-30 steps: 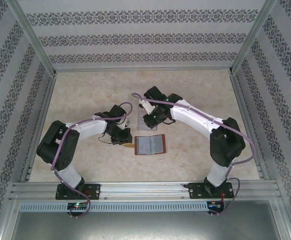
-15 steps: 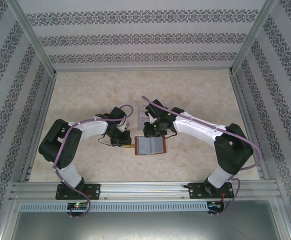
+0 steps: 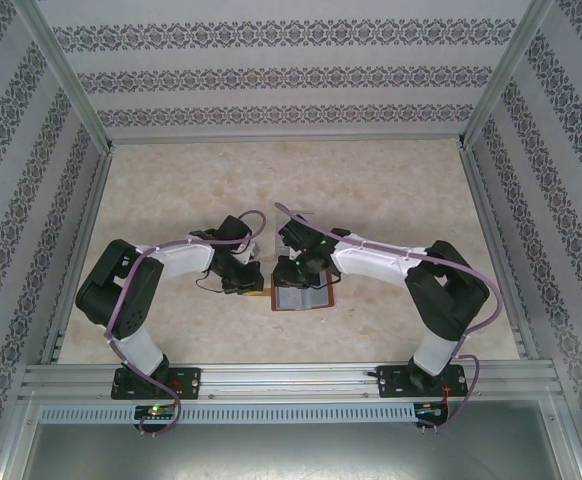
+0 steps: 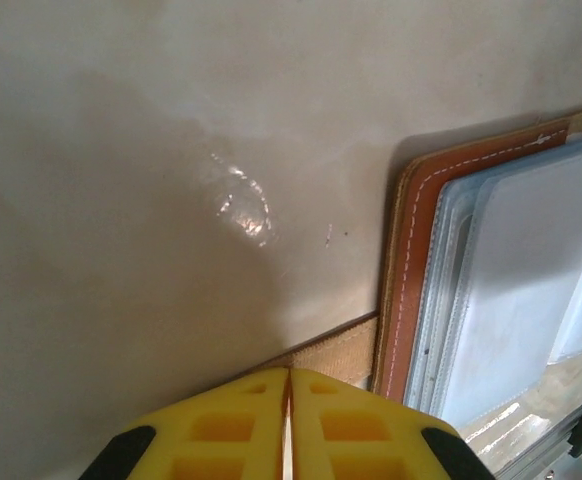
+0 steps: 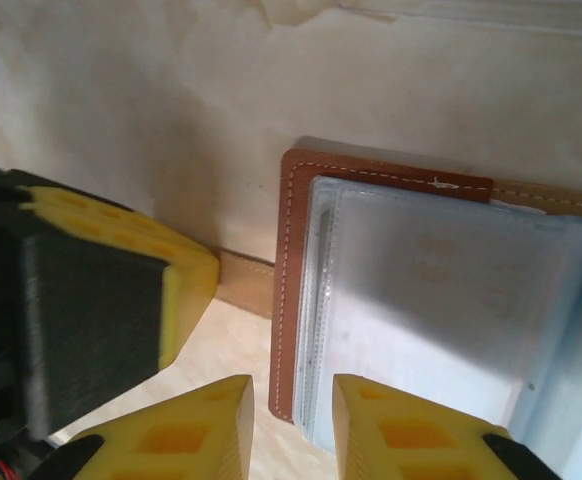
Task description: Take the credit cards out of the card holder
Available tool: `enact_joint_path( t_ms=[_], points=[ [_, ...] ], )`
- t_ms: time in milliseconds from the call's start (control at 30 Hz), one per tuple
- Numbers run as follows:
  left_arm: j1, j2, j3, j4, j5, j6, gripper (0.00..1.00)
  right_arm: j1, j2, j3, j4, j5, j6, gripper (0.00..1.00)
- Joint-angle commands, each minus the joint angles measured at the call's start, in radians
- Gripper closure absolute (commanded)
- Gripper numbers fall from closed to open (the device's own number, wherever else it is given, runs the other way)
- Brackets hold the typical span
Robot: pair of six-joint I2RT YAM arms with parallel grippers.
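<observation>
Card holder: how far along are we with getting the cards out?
Done: the reddish-brown leather folding card holder lies open. In hand: the left gripper, shut, rests at its tan strap; the right gripper, jaws slightly apart, sits over the holder's strap-side edge. Left: a pale card sits inside a sleeve, not yet pulled.

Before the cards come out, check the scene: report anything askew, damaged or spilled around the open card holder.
Nothing stands out. The card holder lies open and flat on the table, sleeves facing up, its stitched leather edge intact. Nothing is spilled or torn.
</observation>
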Motion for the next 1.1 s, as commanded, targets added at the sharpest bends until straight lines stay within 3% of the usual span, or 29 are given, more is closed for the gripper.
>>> enact_joint_path(
  t_ms=[0, 433, 1067],
  points=[
    [0.008, 0.003, -0.035, -0.005, -0.01, 0.016, 0.9, 0.014, 0.034, 0.029, 0.014, -0.008, 0.031, 0.71],
    [0.009, 0.007, -0.04, -0.001, -0.004, 0.015, 0.9, 0.027, 0.102, 0.049, -0.024, -0.002, 0.023, 0.67],
    [0.009, 0.012, -0.049, 0.002, -0.001, 0.017, 0.9, 0.036, 0.102, 0.114, -0.273, 0.176, -0.033, 0.56]
  ],
)
